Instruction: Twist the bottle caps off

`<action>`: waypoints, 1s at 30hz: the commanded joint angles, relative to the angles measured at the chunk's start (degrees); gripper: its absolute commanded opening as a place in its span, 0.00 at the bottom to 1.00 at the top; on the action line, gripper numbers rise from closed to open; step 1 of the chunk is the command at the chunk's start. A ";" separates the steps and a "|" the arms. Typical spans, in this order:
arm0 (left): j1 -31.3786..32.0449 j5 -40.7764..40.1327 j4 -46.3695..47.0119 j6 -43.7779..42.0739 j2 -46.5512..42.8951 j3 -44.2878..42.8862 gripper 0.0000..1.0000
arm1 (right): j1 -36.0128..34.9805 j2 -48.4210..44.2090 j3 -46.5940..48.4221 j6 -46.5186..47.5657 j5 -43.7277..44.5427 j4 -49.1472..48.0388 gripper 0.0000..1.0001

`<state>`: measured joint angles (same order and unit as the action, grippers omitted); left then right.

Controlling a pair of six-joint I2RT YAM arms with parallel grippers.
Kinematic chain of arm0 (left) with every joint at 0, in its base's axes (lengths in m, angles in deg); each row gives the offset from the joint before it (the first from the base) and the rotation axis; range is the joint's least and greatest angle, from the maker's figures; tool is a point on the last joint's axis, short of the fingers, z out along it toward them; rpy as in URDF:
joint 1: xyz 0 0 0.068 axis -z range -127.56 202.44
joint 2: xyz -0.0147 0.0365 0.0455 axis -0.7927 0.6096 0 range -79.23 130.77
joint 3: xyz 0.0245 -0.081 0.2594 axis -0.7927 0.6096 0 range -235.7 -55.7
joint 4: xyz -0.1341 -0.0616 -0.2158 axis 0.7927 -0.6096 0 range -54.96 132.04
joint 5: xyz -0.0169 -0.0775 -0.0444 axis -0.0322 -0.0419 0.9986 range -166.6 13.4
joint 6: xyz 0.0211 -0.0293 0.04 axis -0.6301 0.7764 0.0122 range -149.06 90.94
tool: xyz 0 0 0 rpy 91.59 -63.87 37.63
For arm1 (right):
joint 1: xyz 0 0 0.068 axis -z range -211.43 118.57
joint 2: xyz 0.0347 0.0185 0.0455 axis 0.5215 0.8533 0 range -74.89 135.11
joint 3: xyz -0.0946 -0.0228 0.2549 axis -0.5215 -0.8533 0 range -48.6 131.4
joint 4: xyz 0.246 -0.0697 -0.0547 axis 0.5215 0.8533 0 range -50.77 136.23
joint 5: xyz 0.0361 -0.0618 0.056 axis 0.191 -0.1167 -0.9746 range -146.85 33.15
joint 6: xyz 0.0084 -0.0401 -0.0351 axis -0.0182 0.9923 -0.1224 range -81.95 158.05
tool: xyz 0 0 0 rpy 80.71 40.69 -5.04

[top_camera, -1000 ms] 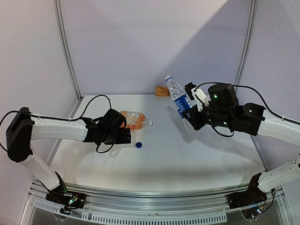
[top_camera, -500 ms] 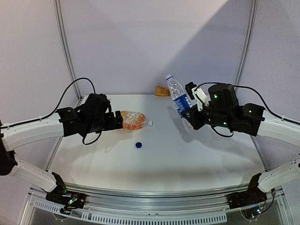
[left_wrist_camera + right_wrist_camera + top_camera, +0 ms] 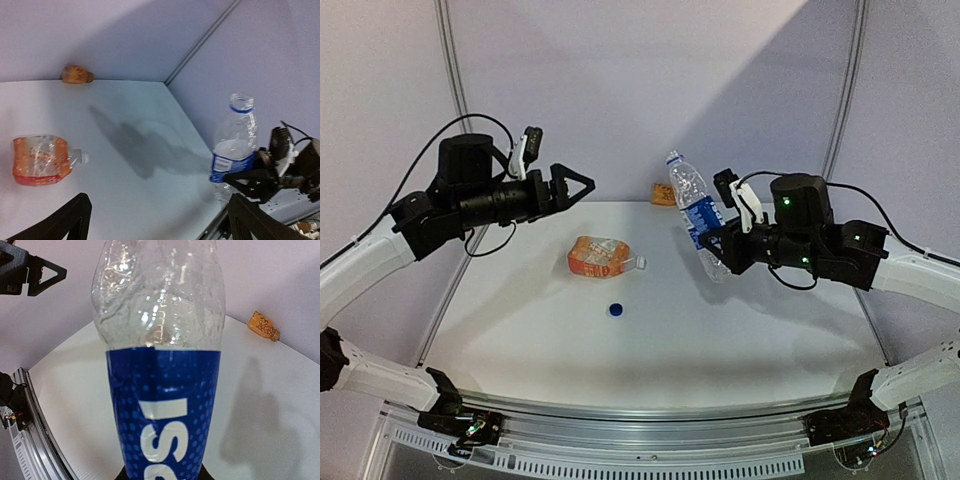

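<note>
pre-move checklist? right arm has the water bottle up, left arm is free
1. Grip on water bottle: ok, right fingers shut on its lower body, off the table.
2. Water bottle uncapped: ok, neck open; blue cap lies on the table.
3. Left fingers free: ok, open, raised, holding nothing.
4. Orange bottle uncapped: not ok, white cap on, bottle lying on its side.
5. Water left inside the held bottle: cannot tell.
</note>
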<state>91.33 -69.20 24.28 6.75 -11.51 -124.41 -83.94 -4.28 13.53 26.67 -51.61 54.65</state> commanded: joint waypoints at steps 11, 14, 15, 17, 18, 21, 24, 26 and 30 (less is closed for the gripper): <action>0.15 22.79 4.41 4.78 14.26 -16.42 0.95 | -0.32 -1.45 -0.31 -1.22 -9.94 -3.93 0.02; 1.18 23.25 5.28 5.41 16.62 -18.43 0.95 | -0.39 -1.35 0.05 -1.04 -11.57 -3.79 0.02; 1.40 23.54 5.67 5.75 17.32 -19.07 0.95 | -0.32 -1.40 0.11 -0.94 -12.00 -3.82 0.02; 1.88 24.50 7.24 6.58 18.94 -20.37 0.92 | -0.37 -1.44 0.10 -0.78 -12.34 -3.67 0.02; 2.16 25.17 7.45 6.97 19.85 -21.20 0.90 | -0.37 -1.48 0.10 -0.71 -12.57 -3.65 0.02; 3.07 25.94 7.19 6.95 22.78 -24.00 0.86 | -0.45 -1.46 0.18 -0.50 -12.74 -3.36 0.03; 3.84 25.91 6.93 6.74 24.83 -25.92 0.81 | -0.42 -1.61 0.38 -0.38 -12.92 -3.09 0.03; 4.06 25.98 6.35 6.60 25.74 -27.02 0.74 | -0.40 -1.68 0.38 -0.28 -12.99 -2.84 0.03; 4.50 25.75 5.14 5.83 26.72 -28.33 0.66 | -0.40 -1.61 0.37 -0.22 -13.08 -2.42 0.03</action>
<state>94.98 -44.07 30.57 13.37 14.08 -150.70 -83.94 -4.76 13.53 26.30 -63.72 51.70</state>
